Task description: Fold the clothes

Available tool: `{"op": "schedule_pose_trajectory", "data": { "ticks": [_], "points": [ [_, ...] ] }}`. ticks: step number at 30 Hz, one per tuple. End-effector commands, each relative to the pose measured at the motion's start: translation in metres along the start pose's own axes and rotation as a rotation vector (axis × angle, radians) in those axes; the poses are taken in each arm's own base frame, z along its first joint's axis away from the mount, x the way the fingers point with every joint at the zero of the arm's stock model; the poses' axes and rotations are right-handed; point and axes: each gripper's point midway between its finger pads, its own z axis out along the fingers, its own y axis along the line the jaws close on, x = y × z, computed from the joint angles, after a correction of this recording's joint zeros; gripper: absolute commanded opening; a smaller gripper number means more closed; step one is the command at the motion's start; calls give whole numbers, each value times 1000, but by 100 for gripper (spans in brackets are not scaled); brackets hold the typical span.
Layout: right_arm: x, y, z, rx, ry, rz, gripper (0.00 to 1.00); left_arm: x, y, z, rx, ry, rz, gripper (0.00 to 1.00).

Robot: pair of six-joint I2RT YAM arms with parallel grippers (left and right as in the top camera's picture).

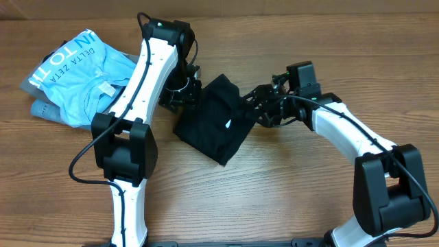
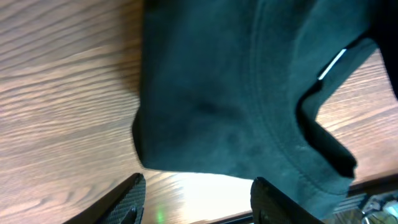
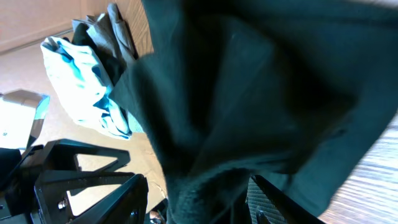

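Between the left fingers (image 1: 188, 96): nothing but bare worktop (image 1: 288, 199). They stand apart and hold nothing.
Just ahead of the left fingers: the garment (image 1: 212, 123), its near edge a little clear of the tips in the wrist view. A stitched seam curves across the cloth there.
Between the right fingers (image 1: 257, 110): a bunched fold of the same garment. These fingers are spread too, with a sliver of daylight at one side, so I judge the cloth lies loose in the gap and is not pinched.
Garment's place: middle of the worktop, between the two arms, in a rumpled, partly doubled heap. Its white label (image 1: 228, 125) faces up on the half towards the right arm.
Long axis: roughly from the far side of the worktop to the near side, slanted a little, so each arm faces one long edge.
Nearer arm: the right, which is already in the cloth. The left is just beside its edge but not touching.
What the next move turns on: the left fingers must reach forward to meet the edge, while the right need only close.
Off to the side: a blue shirt (image 1: 82, 75), well apart beyond the left arm.
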Motion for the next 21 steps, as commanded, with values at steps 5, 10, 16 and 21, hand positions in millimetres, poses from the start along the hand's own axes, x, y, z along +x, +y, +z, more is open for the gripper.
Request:
{"op": "schedule_pose_trajectory", "data": {
  "ticks": [5, 10, 16, 21],
  "points": [
    [-19, 11, 1, 0, -107, -5, 7, 9, -27, 26, 41, 47, 77, 58],
    [-48, -8, -19, 41, -195, 5, 4, 15, -23, 72, 34, 94, 78, 58],
    [-62, -47, -37, 167, -255, 91, 8, 38, -10, 121, 28, 177, 41, 56],
    [-70, -59, -42, 247, -300, 1, 30, 43, -5, 129, 30, 191, 24, 53]
  ]
}}
